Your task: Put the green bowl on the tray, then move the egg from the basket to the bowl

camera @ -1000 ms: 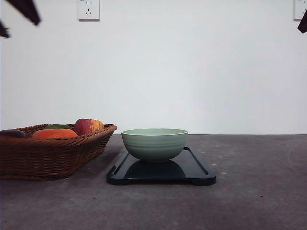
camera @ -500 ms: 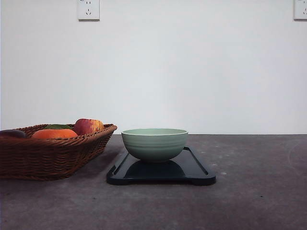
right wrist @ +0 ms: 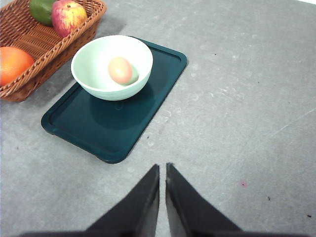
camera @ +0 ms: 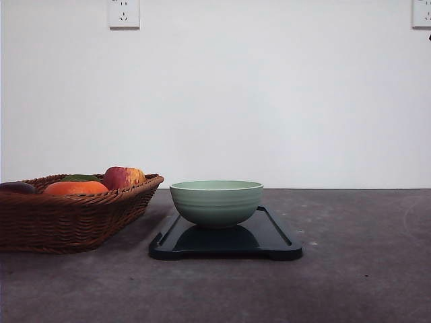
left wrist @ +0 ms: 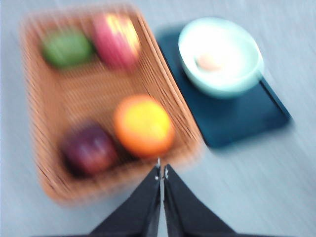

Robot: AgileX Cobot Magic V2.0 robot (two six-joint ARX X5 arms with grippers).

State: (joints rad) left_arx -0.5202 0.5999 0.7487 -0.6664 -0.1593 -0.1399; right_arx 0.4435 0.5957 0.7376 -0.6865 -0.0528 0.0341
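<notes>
Hovering w/ both fingers [left wrist: 161, 170] [right wrist: 162, 170] clenched, empty; egg [right wrist: 120, 70] in green bowl [right wrist: 96, 81].

The left hand [left wrist: 161, 173] has two matte black, wedge-shaped fingers [left wrist: 143, 202] tapering to narrow tips with small pale metal specks at their ends. The right hand [right wrist: 162, 170] is likewise black, smooth and pointed.

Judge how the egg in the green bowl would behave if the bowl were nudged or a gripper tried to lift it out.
The egg is smooth and oval, lying loose on the curved floor of the green bowl, so it would probably roll about if nudged. Its rounded surface looks slippery for narrow fingers. It is likely fragile, so a hard squeeze could crack it.
</notes>
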